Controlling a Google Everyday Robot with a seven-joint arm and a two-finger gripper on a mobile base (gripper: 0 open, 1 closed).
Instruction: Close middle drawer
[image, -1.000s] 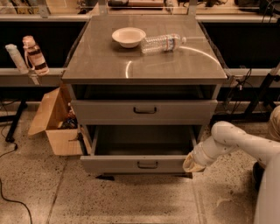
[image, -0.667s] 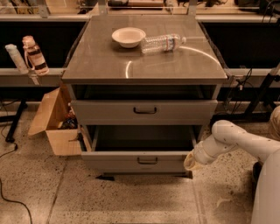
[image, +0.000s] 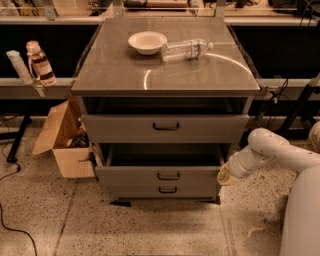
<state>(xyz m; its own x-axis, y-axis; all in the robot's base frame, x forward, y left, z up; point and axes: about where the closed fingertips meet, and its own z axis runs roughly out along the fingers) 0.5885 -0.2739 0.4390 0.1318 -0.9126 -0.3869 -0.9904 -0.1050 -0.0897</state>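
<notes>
The middle drawer (image: 160, 176) is a wide grey metal drawer with a small dark pull handle (image: 168, 175). It stands partly pulled out of the cabinet, with its dark inside showing behind the front. The top drawer (image: 165, 127) sits above it and the lowest drawer (image: 167, 190) shows just below it. My gripper (image: 224, 175) is at the end of the white arm (image: 265, 152) coming in from the right. It rests against the right end of the middle drawer's front.
On the cabinet top (image: 120, 70) stand a white bowl (image: 147, 42) and a plastic bottle (image: 186, 50) lying on its side. An open cardboard box (image: 62, 140) sits on the floor at the left. Bottles (image: 39, 62) stand on a left shelf. Cables hang at the right.
The middle drawer has slid back into the cabinet by a good part, and the lowest drawer's front now shows beneath it. My gripper moved in with the drawer's right end.
</notes>
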